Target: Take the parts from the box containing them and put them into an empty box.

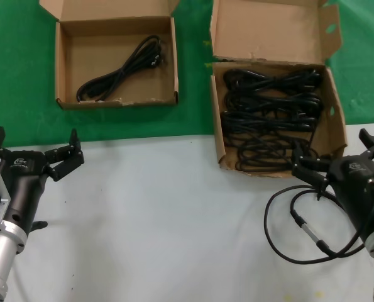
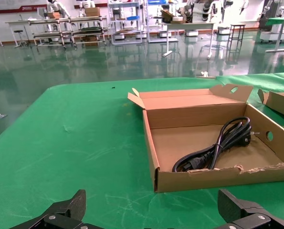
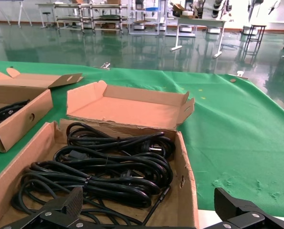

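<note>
Several black power cords (image 1: 271,119) lie bundled in the larger cardboard box (image 1: 217,129) at the back right, its slotted lid flap lying open. In the right wrist view the cords (image 3: 113,167) fill that box (image 3: 187,191). My right gripper (image 1: 334,151) hangs open at the box's front right corner, holding nothing; in its own view it (image 3: 149,200) sits over the near wall. The smaller shallow box (image 1: 117,100) at the back left holds one looped cord (image 1: 121,72). My left gripper (image 1: 34,146) is open and empty, well short of that box (image 2: 218,176) and its cord (image 2: 218,145).
The left box rests on green cloth (image 1: 17,75), the right one partly on the white surface; the nearer half of the table is white (image 1: 174,220). A thin black cable with a silver connector (image 1: 306,229) loops on the white surface beside my right arm.
</note>
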